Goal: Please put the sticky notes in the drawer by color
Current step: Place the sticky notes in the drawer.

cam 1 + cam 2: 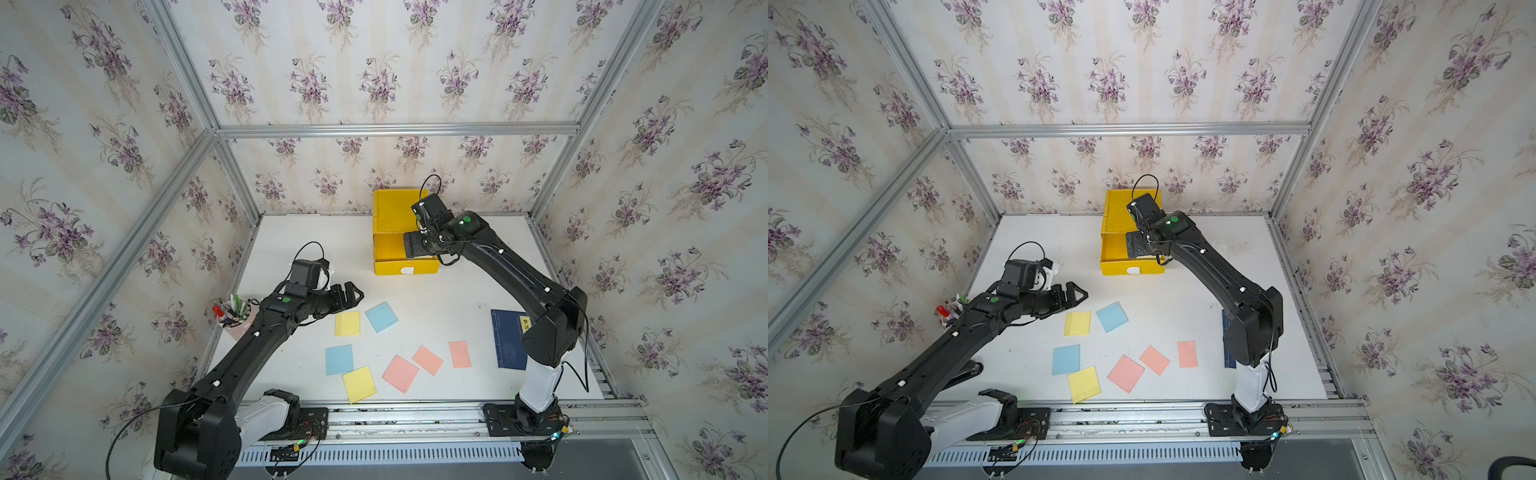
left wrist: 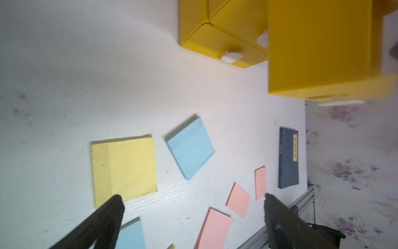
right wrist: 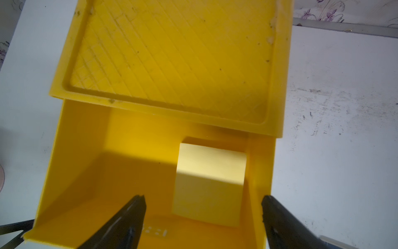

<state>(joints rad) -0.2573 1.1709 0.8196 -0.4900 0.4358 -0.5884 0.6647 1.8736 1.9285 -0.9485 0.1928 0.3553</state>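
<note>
The yellow drawer (image 1: 388,272) chest stands at the back with its top drawer pulled out. My right gripper (image 1: 415,248) hangs open just above that drawer (image 3: 71,172), and a pale yellow sticky note (image 3: 209,185) lies loose inside, apart from both fingers. On the table lie two yellow notes (image 1: 347,323) (image 1: 359,384), two blue notes (image 1: 381,316) (image 1: 339,360) and three pink notes (image 1: 400,373) (image 1: 427,360) (image 1: 460,354). My left gripper (image 1: 349,294) is open and empty, hovering just behind the yellow note (image 2: 125,166).
A dark blue book (image 1: 509,338) lies at the right, partly under the right arm. A pink cup of pens (image 1: 235,319) stands at the left edge beside the left arm. Two closed lower drawers with white tabs (image 2: 231,56) show in the left wrist view.
</note>
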